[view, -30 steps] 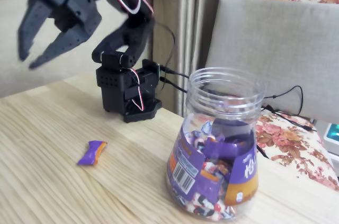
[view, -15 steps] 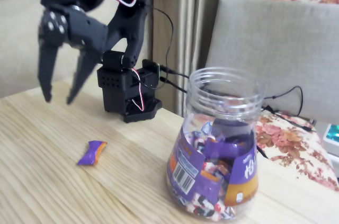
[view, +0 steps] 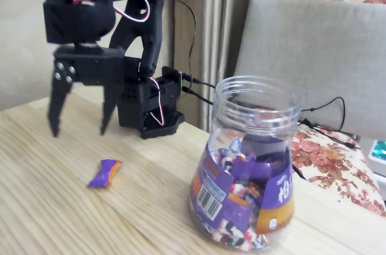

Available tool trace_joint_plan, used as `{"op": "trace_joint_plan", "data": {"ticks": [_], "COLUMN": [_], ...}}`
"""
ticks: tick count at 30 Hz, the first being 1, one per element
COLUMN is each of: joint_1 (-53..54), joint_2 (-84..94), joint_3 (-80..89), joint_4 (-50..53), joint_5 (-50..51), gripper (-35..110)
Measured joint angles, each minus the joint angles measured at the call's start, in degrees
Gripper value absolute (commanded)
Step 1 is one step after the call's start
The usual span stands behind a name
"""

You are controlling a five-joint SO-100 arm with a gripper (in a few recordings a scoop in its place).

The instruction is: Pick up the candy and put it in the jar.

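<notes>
Black and spread wide, the gripper (view: 80,129) points its two fingers down above the wooden table (view: 54,219), holding nothing. One candy (view: 105,173) lies on the table below and right of it. One jar (view: 247,167) stands farther right, with many wrapped sweets inside.

In the fixed view the black arm folds over its base, wrist bent straight down; the gripper (view: 80,128) points downward, both fingers spread wide apart.
</notes>
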Motion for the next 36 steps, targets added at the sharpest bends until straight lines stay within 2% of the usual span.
{"op": "trace_joint_plan", "data": {"ticks": [6,8,19,29,36], "joint_1": [-7.38,-8.53,0.62,-1.93,-2.11], "joint_2": [-7.73,-8.17,-6.59,-7.56,-12.04], "joint_3": [-1.49,0.88,10.02,14.33,15.21], "joint_4": [-5.19,-7.73,-9.49,-15.82,-22.06], "joint_5": [3.08,2.55,7.82,14.24,14.85], "gripper": [52,58,58,56,53]}}
